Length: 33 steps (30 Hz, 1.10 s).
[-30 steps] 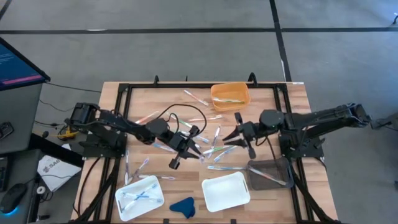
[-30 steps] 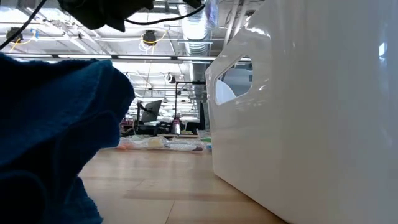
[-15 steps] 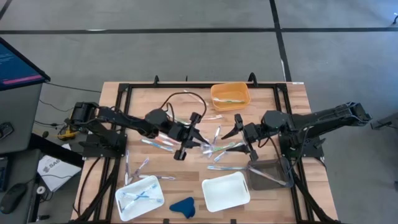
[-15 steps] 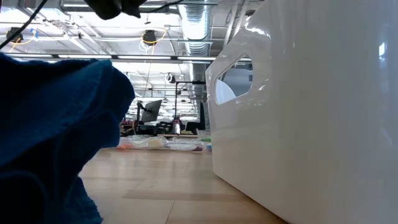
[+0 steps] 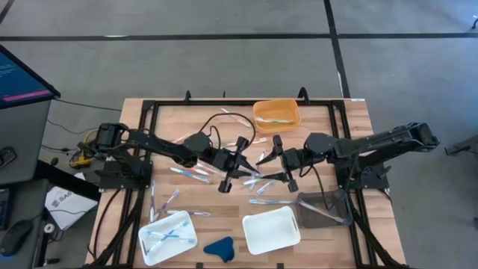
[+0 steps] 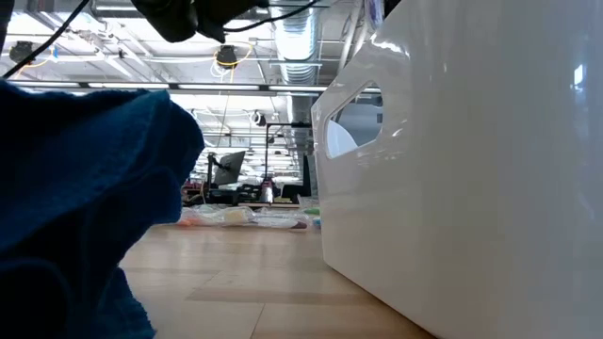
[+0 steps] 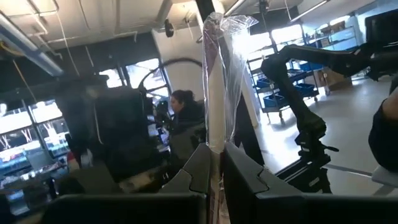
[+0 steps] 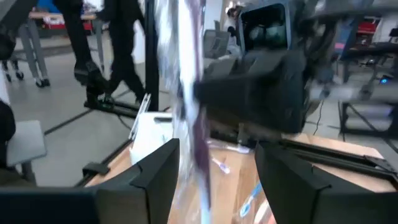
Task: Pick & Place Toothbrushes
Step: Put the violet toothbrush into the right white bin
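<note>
A: status? left tool [image 5: 240,143] is clenched on a wrapped toothbrush [image 7: 216,81], held off the tabletop [image 5: 351,119] near the middle; wrist view shows the stick upright between its fingers [image 7: 199,171], wrapper loose at the top

B: right tool [image 5: 281,158] is just beside it, jaws spread, nothing gripped; its wrist view has the same wrapped stick between the spread fingers [image 8: 158,171]; looks to me like a handover being set up

A: rest of the toothbrushes [image 5: 258,178] lie scattered on the tabletop between the arms; a few already in the white tray [image 5: 166,237], one or two in the orange bin [image 5: 276,113] and the dark tray [image 5: 323,209]

B: risks: right tool closes on wrapper film only, not the stick; it'd slide out once left lets go

A: also timing; if left releases before right has a firm pinch, it drops back into the pile

B: and both tools are close; a small misalignment means fingers collide or the stick gets levered and bent

A: black cable [image 5: 213,123] loops near the left arm; could snag on a swing
</note>
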Tool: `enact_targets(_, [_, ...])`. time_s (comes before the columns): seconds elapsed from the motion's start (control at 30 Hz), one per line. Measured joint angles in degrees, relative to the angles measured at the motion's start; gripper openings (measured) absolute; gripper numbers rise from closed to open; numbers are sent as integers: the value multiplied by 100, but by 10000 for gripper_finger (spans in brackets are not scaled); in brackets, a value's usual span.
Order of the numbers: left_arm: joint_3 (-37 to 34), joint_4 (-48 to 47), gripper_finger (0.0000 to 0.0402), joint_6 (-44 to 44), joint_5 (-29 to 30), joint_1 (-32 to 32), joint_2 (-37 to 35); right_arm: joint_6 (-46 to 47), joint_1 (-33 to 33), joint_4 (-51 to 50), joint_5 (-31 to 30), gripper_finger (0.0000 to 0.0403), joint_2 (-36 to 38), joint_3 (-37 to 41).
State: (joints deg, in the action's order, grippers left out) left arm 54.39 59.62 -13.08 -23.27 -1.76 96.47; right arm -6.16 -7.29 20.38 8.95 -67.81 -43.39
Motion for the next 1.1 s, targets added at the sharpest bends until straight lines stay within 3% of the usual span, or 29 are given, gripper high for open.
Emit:
enact_targets(0.8, [0, 16, 11, 140, 595, 62, 2, 20, -8, -159, -15, 152, -4, -11])
enact_targets(1.1, [0, 14, 14, 148, 599, 62, 2, 20, -4, -155, -367, 96, -4, -9])
